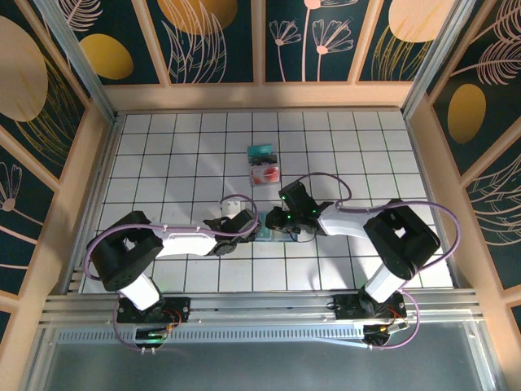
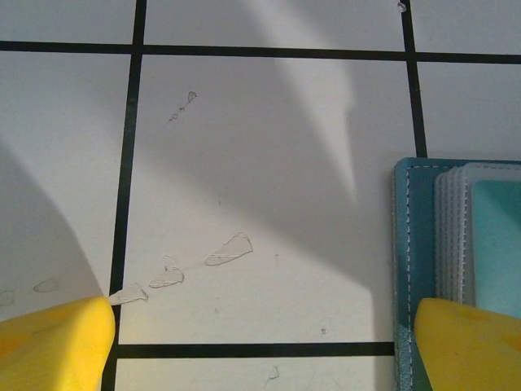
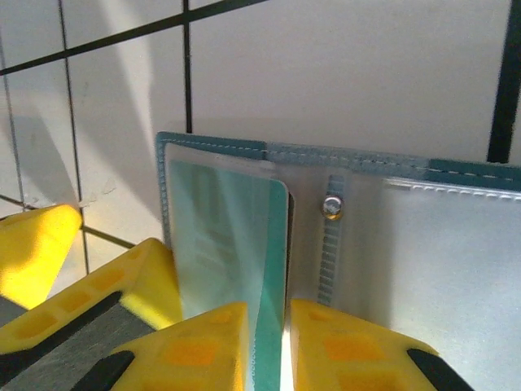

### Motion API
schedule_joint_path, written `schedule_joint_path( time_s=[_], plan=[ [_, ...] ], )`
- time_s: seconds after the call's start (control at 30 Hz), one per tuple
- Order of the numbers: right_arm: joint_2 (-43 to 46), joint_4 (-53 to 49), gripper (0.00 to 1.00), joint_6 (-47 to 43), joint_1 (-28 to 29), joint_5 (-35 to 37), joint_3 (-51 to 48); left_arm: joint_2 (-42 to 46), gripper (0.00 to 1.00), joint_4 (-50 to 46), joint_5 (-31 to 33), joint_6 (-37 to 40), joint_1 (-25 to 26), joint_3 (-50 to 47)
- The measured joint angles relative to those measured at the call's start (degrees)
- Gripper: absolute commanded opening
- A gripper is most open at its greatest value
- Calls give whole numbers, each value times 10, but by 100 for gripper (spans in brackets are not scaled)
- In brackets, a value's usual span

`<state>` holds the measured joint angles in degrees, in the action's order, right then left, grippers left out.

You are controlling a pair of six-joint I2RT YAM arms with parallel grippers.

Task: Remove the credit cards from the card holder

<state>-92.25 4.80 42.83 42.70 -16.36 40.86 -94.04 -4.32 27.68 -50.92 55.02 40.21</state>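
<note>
The slate-blue card holder (image 3: pixel 391 244) lies open flat on the tiles, its clear pockets up and its snap (image 3: pixel 331 206) in the middle. A teal credit card (image 3: pixel 232 244) sticks out of its left pocket, raised at one edge. My right gripper (image 3: pixel 267 326) is partly open around that card's near edge. My left gripper (image 2: pixel 260 350) is open wide, its right finger (image 2: pixel 472 342) resting over the holder's stitched edge (image 2: pixel 407 244). From above, both grippers (image 1: pixel 244 223) (image 1: pixel 278 220) meet over the holder (image 1: pixel 273 236). Farther back lie a teal card (image 1: pixel 262 152) and a whitish-pink card with a red mark (image 1: pixel 265 173).
The white gridded table (image 1: pixel 163 163) has wooden walls on three sides. A metal rail (image 1: pixel 260 305) runs along the near edge, where the arm bases stand. The left arm's fingers (image 3: pixel 151 277) show beside the holder in the right wrist view.
</note>
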Motion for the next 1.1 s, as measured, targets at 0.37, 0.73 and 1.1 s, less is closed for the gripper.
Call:
schedule_joint_path(
  time_s=[0.37, 0.73, 1.1],
  plan=[
    [21, 36, 20, 1, -5, -26, -15, 0, 94, 0, 0, 0, -2, 0],
    [-9, 94, 26, 13, -7, -60, -28, 0, 94, 0, -1, 1, -2, 0],
    [-5, 149, 21, 28, -26, -93, -66, 0, 99, -2, -3, 0, -2, 2]
  ],
)
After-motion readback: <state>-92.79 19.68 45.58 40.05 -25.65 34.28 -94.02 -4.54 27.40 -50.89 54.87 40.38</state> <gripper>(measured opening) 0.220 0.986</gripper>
